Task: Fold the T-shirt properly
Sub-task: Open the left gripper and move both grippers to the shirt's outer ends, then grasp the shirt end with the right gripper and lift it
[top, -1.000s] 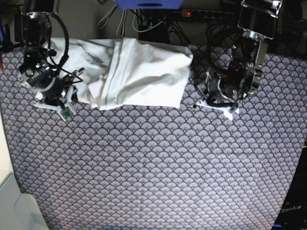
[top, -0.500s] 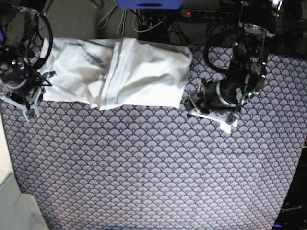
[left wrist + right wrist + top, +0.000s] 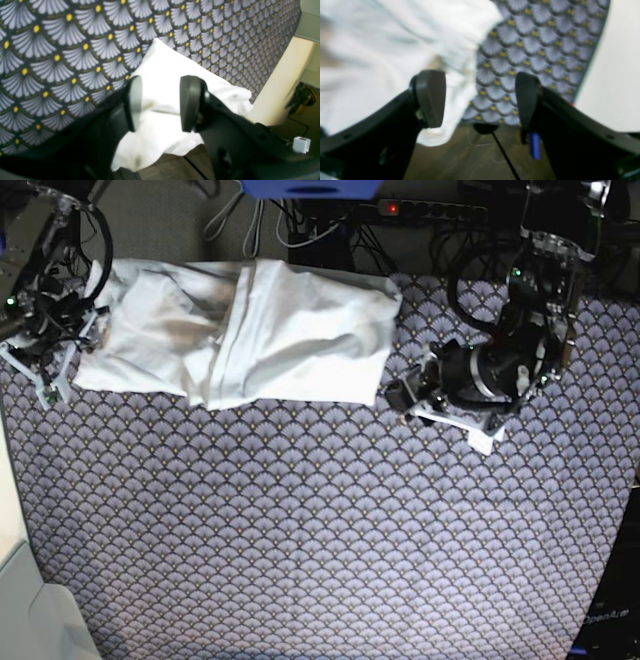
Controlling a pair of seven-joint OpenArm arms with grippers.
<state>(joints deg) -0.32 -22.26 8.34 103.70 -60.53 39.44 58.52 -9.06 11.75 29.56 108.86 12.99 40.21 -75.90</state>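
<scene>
- White, plain, soft-cloth T-shirt: lies wrinkled and partly folded along the far edge of the surface, stretching from the far-left corner toward the middle of that edge.
- Surface: covered by a cloth of grey-lilac fan scales with yellow dots; its near half carries nothing but the pattern.
- Right gripper: black jaws stand wide apart, with nothing between them; one jaw is over the T-shirt's edge, the other over the patterned cloth, at the far-left corner of the surface.
- Left gripper: black jaws stand apart with a clear gap; white cloth is seen through the gap, neither jaw pressing on it. In the base view this gripper sits just beside the T-shirt's right-hand end.
</scene>
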